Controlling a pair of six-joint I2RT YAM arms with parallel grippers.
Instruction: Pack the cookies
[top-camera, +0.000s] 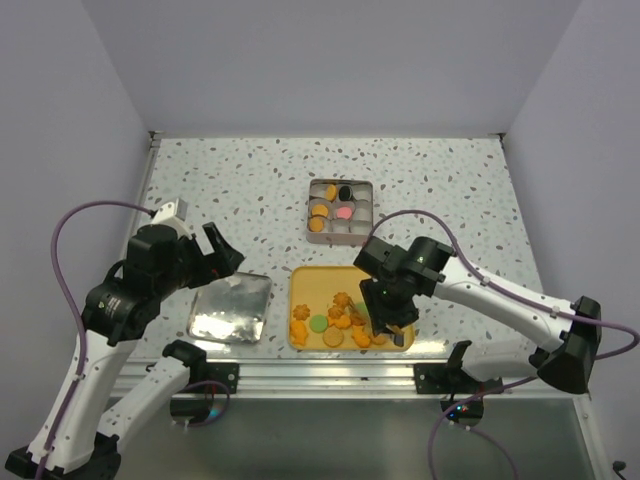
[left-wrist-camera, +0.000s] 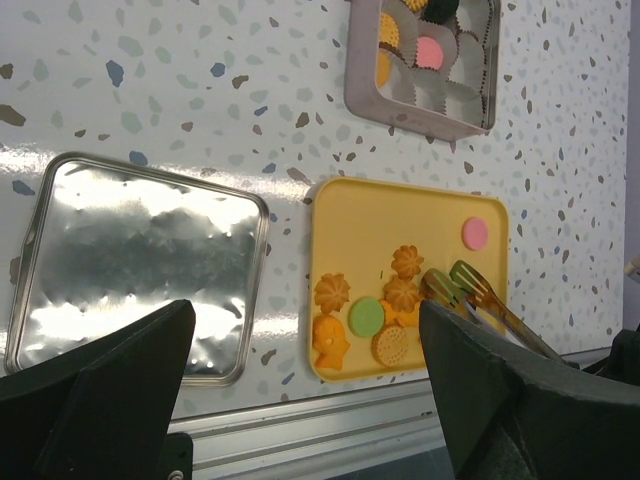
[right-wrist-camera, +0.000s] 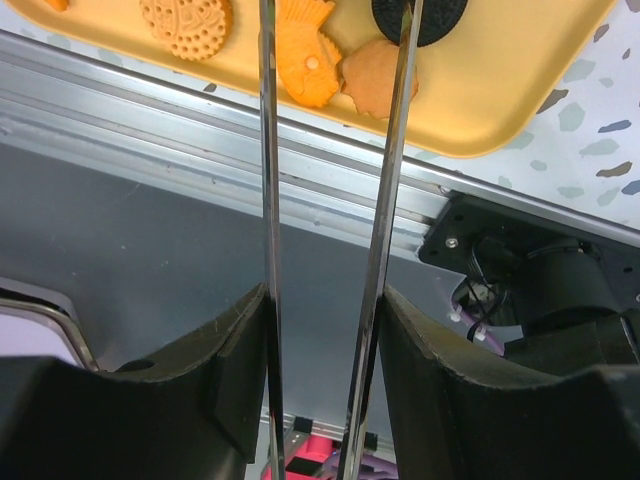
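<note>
The right end effector (right-wrist-camera: 325, 300) is clamped on a pair of metal tongs (right-wrist-camera: 268, 180), whose blades stand apart. Their tips run off the top edge of the right wrist view. From above, that arm hides part of the yellow tray (left-wrist-camera: 380, 215). The cookies (left-wrist-camera: 400, 293) lie loose in the tray's near half — the tong tips just beside them, contact unclear — and more sit in paper cups in the tin (left-wrist-camera: 415, 118), which is cut off at the left wrist view's top. The left end effector (top-camera: 220, 255) is spread wide, holding nothing, above the desk (top-camera: 230, 180) near a silver lid (top-camera: 232, 308).
</note>
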